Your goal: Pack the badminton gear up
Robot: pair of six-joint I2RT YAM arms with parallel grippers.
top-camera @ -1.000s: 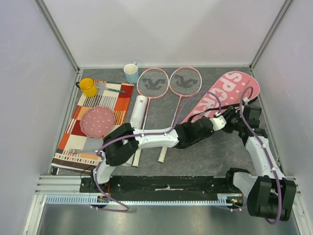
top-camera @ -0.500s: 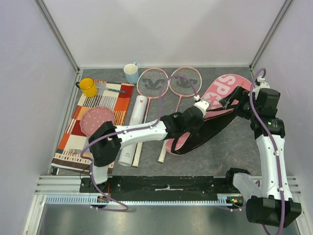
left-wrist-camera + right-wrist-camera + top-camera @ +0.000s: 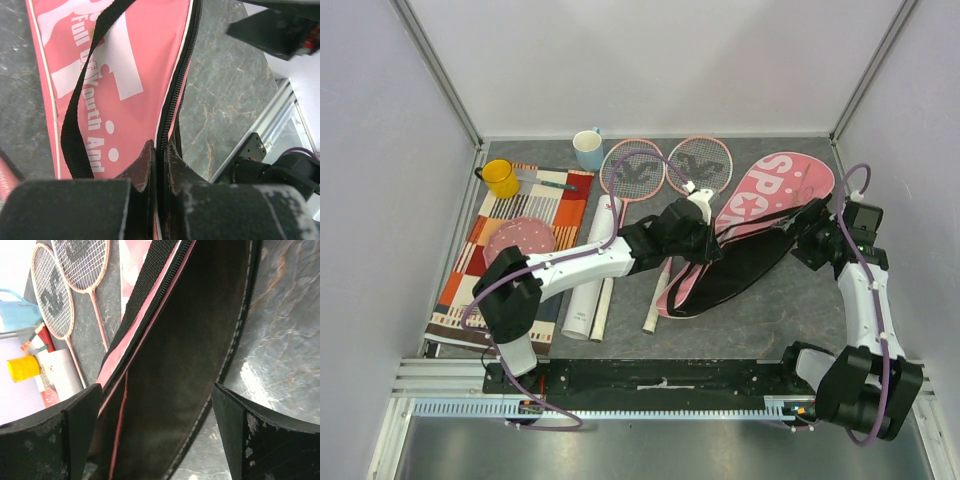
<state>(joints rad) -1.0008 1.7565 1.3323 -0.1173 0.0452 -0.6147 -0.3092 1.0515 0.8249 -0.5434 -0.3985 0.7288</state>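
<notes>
Nearest, the long white tube (image 3: 580, 310) lies beside the racket handles, left of the pink SPORT racket bag (image 3: 780, 185), which gapes open with its black lining up. The left gripper (image 3: 160, 150) is pinched tight on the bag's zippered edge, a detail only its wrist camera resolves. The right gripper (image 3: 156, 390) is spread wide over the lining, clasping nothing. Farther back, the left racket (image 3: 632, 170) and right racket (image 3: 700, 160) lie head by head, with a blue mug (image 3: 587, 150) beyond.
</notes>
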